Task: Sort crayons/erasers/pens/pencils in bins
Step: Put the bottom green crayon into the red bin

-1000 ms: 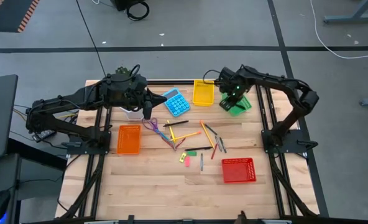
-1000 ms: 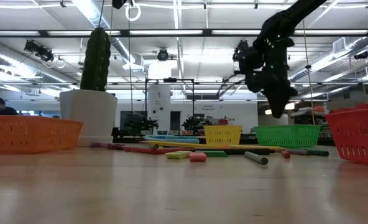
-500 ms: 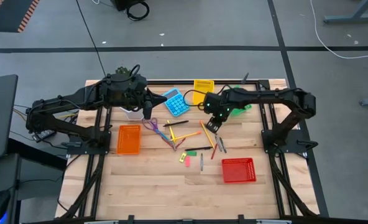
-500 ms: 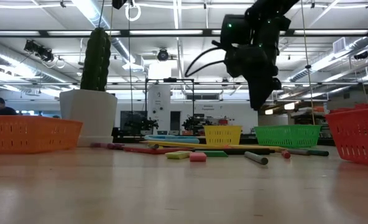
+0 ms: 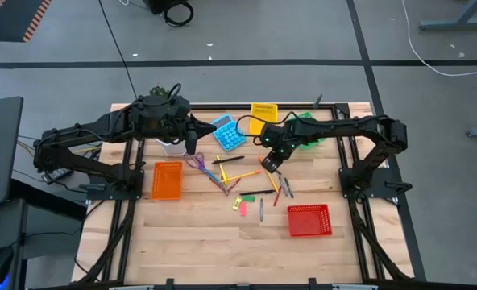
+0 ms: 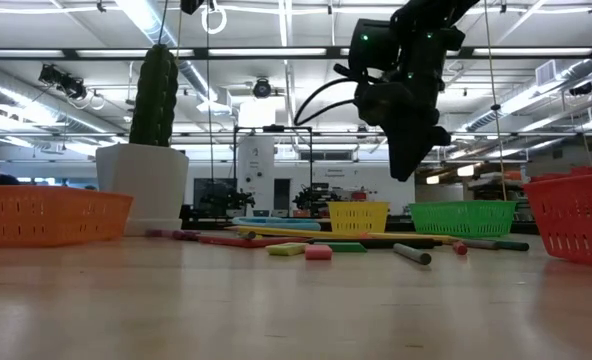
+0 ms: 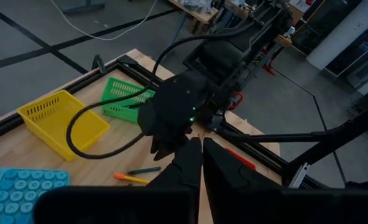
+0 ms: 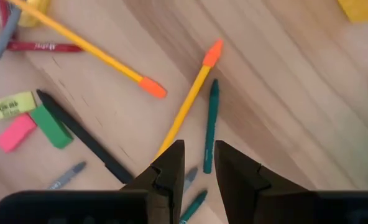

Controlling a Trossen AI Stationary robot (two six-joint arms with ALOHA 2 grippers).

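Pencils, pens, crayons and erasers lie loose on the wooden table's middle. My right gripper hangs open above them, fingers pointing down, well clear of the tabletop in the low view. A green crayon and a yellow pencil show below its gap. The orange bin, yellow bin, green bin and red bin stand around the pile. My left gripper waits shut, high at the far left.
A blue calculator lies at the far middle. A white pot with a cactus stands under my left arm. Purple scissors lie left of the pile. Bare wood spreads along the near edge.
My right gripper has swung from over the green bin toward the table's left and near edge, turning at the wrist, and now hangs over the pile of sticks. Most of the move came early; lately it has only crept. Its gap looks unchanged.
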